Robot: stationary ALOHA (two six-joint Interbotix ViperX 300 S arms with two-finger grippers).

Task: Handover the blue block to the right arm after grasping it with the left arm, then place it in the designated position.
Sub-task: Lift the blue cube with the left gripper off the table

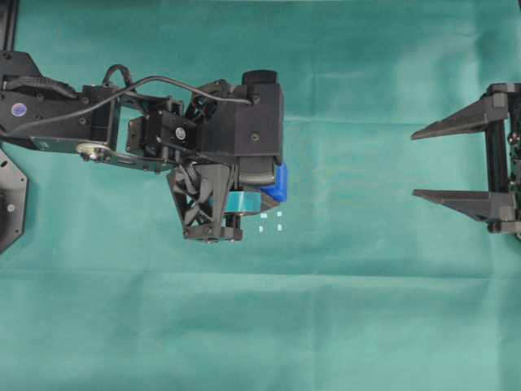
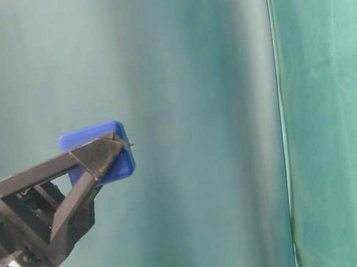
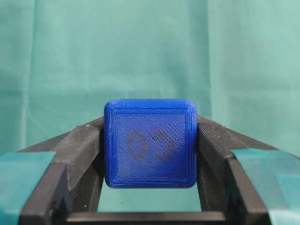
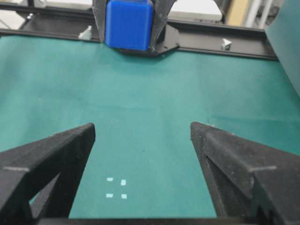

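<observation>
Two tools share the green worktop (image 1: 342,309), well apart: the left tool (image 1: 262,192) near the middle of the overhead view and the right tool (image 1: 444,163) at its right edge. The left tool pinches the blue block (image 3: 150,143) between its teal-taped fingers (image 3: 260,171), and the block sits right at the fingertips, one finger pressed against each side face, and little of the cube stands clear beyond the black finger bodies. It hangs in the air above the cloth, not resting on it. The right tool stands spread wide with nothing between its plain black fingers (image 4: 234,161), pointing toward the left arm. The designated position (image 1: 270,221), four tiny white dots in a square, lies on the cloth just beside the left tool's tip in the overhead view. The left wrist view alone shows a faint dark mark across the block's facing side, and both fingers flush against it. The table-level view shows the block raised, with one black finger crossing in front of its middle. The right wrist view shows the block head-on at the top of the frame and the dots on the cloth between its own open fingers, nearer to them than the block is.
</observation>
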